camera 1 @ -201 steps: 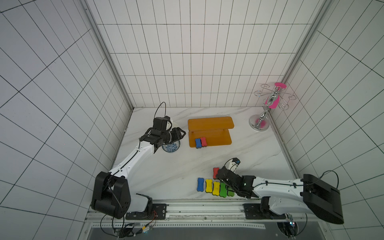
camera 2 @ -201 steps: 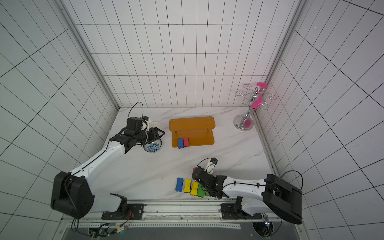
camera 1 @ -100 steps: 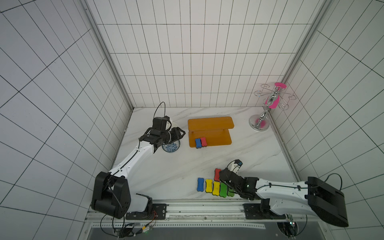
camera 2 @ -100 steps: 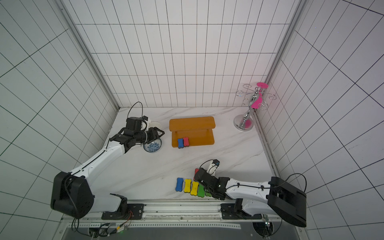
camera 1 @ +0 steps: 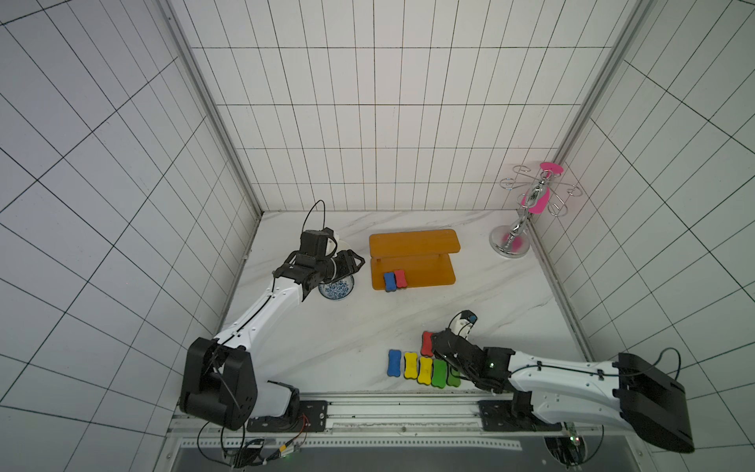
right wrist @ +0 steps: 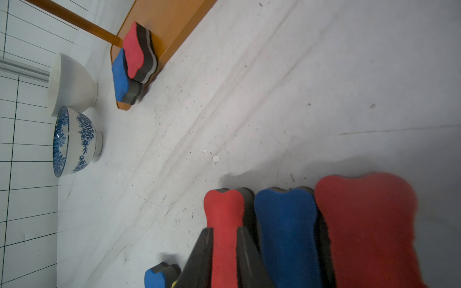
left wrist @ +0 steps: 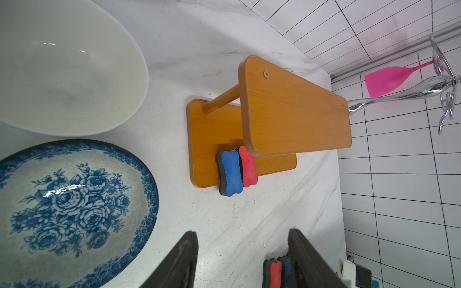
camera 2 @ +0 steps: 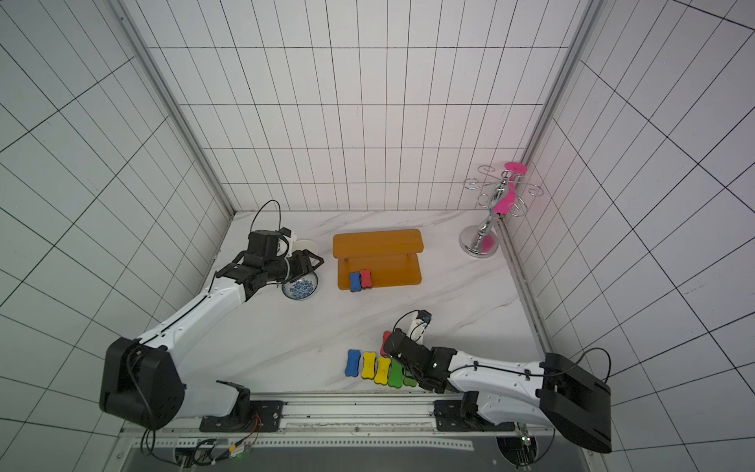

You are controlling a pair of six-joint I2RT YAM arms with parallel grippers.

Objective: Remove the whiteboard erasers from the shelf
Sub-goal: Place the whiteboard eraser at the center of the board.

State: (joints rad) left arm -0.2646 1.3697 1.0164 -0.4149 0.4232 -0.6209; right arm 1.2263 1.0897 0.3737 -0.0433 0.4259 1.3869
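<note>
Eight whiteboard erasers are counted on the bench (camera 1: 367, 323), clear of the shelf. Nearest the rail, a front row (camera 1: 425, 370) is laid out: blue, two yellow, two green. Just behind it, a red, blue and red trio is picked up by the right wrist camera. The right end effector (right wrist: 224, 229) is set astride the near red eraser (right wrist: 223, 207), fingers close on both flanks. Whether it is pinched or let go cannot be told.

Further out, two are left on the shelf (camera 1: 429, 271). A blue eraser (camera 1: 389, 281) and a red eraser (camera 1: 400, 278) are seen touching, side by side, at the left end of the lower board. The blue tip is poked over the front edge. The left end effector (left wrist: 242, 233) is held apart and empty, near the patterned bowl (camera 1: 336, 289), just short of that end.

Light, squashy foam on felt is expected. The narrow waist should be taken, from the front, since the upper board overhangs behind.
</note>
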